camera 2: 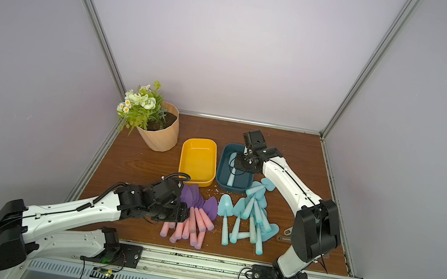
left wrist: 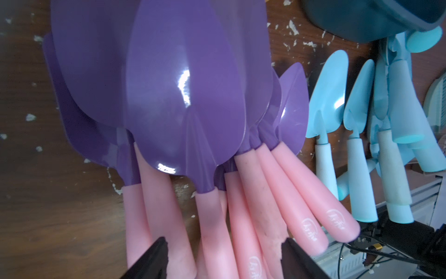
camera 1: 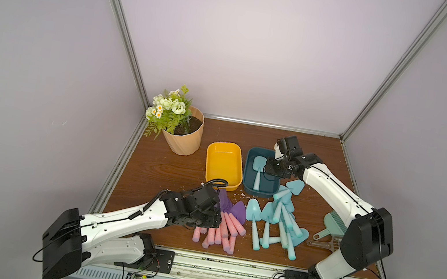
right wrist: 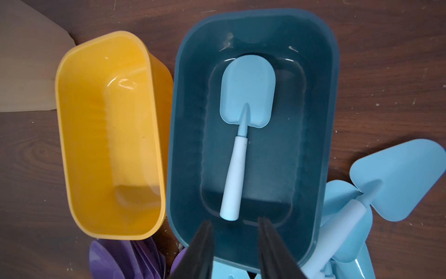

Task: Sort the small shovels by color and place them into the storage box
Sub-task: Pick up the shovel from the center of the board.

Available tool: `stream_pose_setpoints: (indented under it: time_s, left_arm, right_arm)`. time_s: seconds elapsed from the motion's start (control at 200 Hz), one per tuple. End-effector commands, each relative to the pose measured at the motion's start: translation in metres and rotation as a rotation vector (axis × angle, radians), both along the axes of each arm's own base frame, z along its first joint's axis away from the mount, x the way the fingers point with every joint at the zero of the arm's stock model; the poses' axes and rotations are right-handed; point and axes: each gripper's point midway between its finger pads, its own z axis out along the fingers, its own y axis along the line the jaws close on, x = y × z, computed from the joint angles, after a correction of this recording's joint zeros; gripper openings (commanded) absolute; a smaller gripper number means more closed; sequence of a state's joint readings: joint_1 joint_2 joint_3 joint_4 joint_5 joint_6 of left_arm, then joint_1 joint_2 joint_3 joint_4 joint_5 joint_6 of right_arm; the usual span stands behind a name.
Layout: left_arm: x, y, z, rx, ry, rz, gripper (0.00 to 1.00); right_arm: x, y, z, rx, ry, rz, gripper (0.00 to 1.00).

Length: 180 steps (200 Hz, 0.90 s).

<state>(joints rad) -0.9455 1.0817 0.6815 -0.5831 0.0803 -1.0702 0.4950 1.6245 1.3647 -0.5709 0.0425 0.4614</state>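
The small shovels with purple blades and pink tapered handles (camera 1: 228, 226) lie in a fanned heap on the brown wood-grain tabletop (camera 1: 166, 167), just in front of the yellow rectangular plastic box (camera 1: 224, 161), which holds nothing. Beside them the all-turquoise plastic shovels (camera 1: 279, 220) lie criss-crossed in front of the dark teal rectangular plastic box (right wrist: 188, 157). One turquoise shovel (right wrist: 243, 135) lies flat inside that box, blade toward the far end.

My left fingers (left wrist: 152, 256) stand wide apart, straddling several pink handles near their butt ends. I cannot tell whether either finger presses on a handle, and nothing is clamped. My right fingers (right wrist: 202, 248) stand a narrow gap apart with nothing between them, hanging over the near end of the teal box, just short of the boxed shovel's handle tip and clear of it.

My left arm (camera 1: 127, 219) reaches low and nearly level, its wrist over the purple pile. My right arm (camera 1: 330, 187) stretches forward and inward, its wrist tipped down over the teal box.

A peach pot of artificial flowers (camera 1: 183, 137) stands at the tabletop's far left corner.
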Motion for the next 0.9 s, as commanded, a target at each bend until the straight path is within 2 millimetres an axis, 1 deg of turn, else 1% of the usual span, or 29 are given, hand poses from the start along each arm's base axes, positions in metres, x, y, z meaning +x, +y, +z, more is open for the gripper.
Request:
stream_pose_setpoints:
  time_s: [0.0,0.085,0.16,0.295,0.45,0.56,0.695,0.856,0.896]
  left_arm:
    - [0.004,0.0,-0.004,0.005,0.001,0.047,0.75]
    - [0.008,-0.006,-0.005,0.01,-0.004,0.035,0.75]
    - [0.01,-0.009,-0.008,0.029,-0.002,0.024,0.73]
    - [0.011,-0.013,-0.018,0.06,0.026,0.005,0.64]
    - [0.01,-0.01,-0.024,0.084,0.052,0.023,0.51]
    - [0.008,-0.008,-0.027,0.097,0.068,0.034,0.45]
    - [0.007,-0.008,-0.029,0.105,0.078,0.037,0.4]
    - [0.005,-0.007,-0.034,0.115,0.098,0.037,0.4]
    - [0.004,-0.007,-0.035,0.115,0.104,0.035,0.37]
  right_arm:
    - [-0.004,-0.003,0.012,0.012,-0.029,0.017,0.36]
    - [-0.008,-0.006,0.012,0.009,-0.031,0.021,0.35]
    - [-0.011,-0.008,0.009,0.005,-0.026,0.028,0.35]
    - [-0.018,-0.012,0.003,-0.006,-0.01,0.037,0.36]
    - [-0.022,-0.018,0.002,-0.014,-0.01,0.035,0.36]
    - [-0.023,-0.019,0.003,-0.014,-0.014,0.038,0.36]
    - [-0.023,-0.022,0.004,-0.016,-0.018,0.037,0.36]
    - [-0.022,-0.023,0.005,-0.012,-0.021,0.035,0.36]
    - [-0.022,-0.023,0.005,-0.01,-0.021,0.036,0.36]
